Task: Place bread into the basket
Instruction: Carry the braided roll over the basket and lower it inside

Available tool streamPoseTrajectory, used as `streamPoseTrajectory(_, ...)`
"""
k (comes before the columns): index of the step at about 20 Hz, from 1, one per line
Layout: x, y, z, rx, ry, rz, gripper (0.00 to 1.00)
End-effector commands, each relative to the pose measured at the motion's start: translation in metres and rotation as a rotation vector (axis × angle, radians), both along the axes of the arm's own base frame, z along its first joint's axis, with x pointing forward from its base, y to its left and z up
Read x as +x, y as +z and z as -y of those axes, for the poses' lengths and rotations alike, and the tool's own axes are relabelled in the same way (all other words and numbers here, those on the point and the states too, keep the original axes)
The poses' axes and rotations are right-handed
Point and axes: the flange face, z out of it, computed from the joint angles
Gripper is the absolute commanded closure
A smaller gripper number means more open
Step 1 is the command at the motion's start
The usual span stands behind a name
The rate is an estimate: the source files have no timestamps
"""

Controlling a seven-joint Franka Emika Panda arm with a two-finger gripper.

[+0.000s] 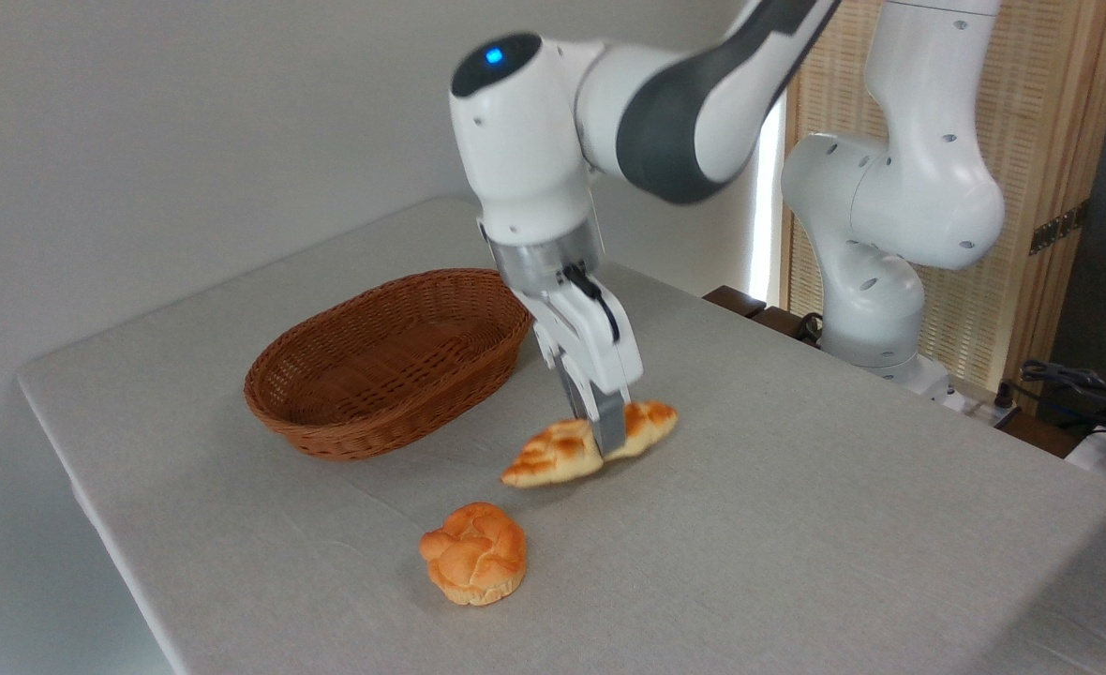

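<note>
The white two-finger gripper (603,433) points down and is clamped across the middle of the long, golden braided loaf with pointed ends (553,454), its near finger (609,427) covering the loaf's waist. The loaf sits at or just above the grey cloth-covered table (797,525), tilted with its right end higher. To its left, close by but apart, stands the shallow oval basket of reddish-brown woven wicker (328,417). A round knotted orange bun (474,565) lies on the table nearer the camera.
</note>
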Motion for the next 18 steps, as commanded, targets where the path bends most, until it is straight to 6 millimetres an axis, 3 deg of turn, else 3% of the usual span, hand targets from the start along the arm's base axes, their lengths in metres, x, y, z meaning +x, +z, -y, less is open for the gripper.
streamPoseTrajectory(1,0.022,0.069,0.015,-0.070,0.003,0.005,0.84)
streamPoseTrajectory(4,0.035,0.093,0.043,-0.066,0.004,0.059,0.83)
streamPoseTrajectory(5,0.043,0.095,0.063,-0.078,0.028,0.062,0.83)
streamPoseTrajectory(7,0.062,0.093,0.102,-0.108,0.111,0.048,0.80)
streamPoseTrajectory(8,0.072,0.094,0.120,-0.111,0.137,0.046,0.68)
streamPoseTrajectory(12,0.091,0.071,0.192,-0.145,0.233,0.112,0.65)
streamPoseTrajectory(14,0.098,0.050,0.213,-0.162,0.302,0.122,0.26)
streamPoseTrajectory(16,0.099,0.040,0.224,-0.163,0.305,0.126,0.05)
streamPoseTrajectory(18,0.098,0.037,0.224,-0.158,0.293,0.122,0.00)
